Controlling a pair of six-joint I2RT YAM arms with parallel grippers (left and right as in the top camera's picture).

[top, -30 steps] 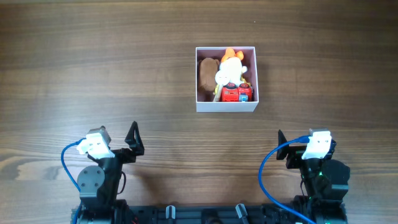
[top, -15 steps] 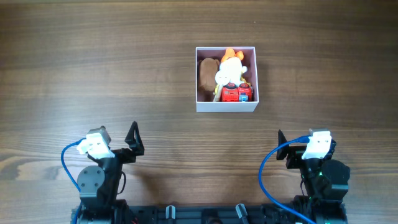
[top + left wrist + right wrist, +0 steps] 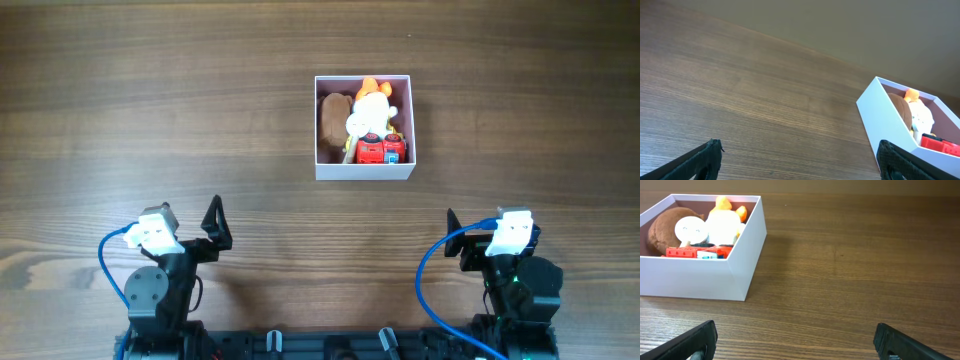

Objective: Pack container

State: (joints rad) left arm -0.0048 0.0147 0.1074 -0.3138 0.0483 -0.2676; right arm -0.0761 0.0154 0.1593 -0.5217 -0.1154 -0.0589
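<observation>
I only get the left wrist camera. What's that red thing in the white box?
Observer: A toy car, red with a blue bit at one end, lying along the container's near wall.
Operator: And the white thing beside it?
Observer: The right wrist view shows a round white disc with small marks like a face.
Operator: Where's the other arm?
Observer: The right gripper is parked well apart from the container, jaws open.
</observation>
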